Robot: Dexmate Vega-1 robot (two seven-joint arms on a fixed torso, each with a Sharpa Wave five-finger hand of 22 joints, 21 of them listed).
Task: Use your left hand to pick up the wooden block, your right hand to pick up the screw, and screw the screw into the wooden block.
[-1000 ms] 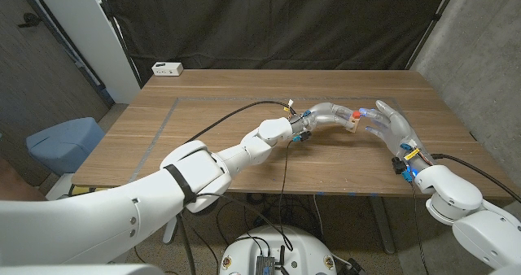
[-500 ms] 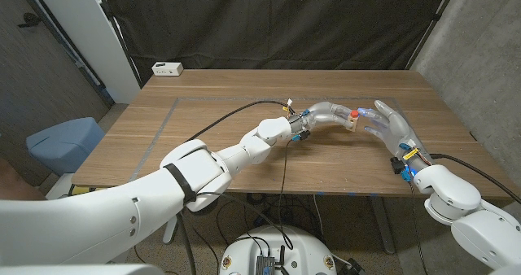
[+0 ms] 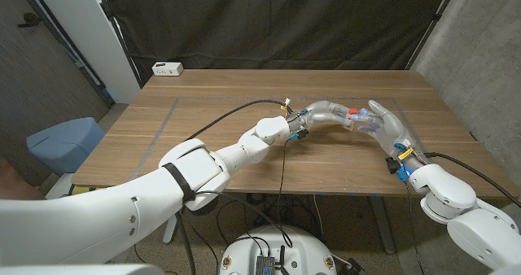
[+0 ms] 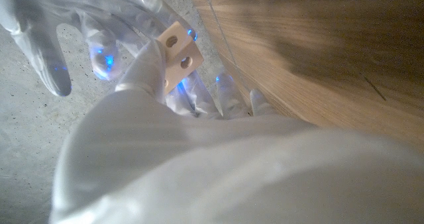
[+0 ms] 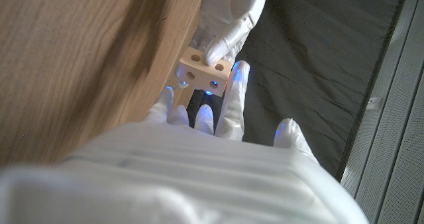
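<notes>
Right robot hand (image 3: 381, 125) now crowds the block (image 3: 356, 122) clamped in the left robot hand (image 3: 332, 114); its grip, unclear. Red screw (image 3: 352, 111) might cross-thread or drop onto the tabletop (image 3: 228, 104).

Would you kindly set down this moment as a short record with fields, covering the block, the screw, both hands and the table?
wooden block: held above the table by the left hand; holes show in its faces
screw: a red part shows at the block; how far in it sits cannot be told
right hand: at the block, fingers up against it; its grip on the screw cannot be told
table: wooden, with a white box at its far left corner
</notes>
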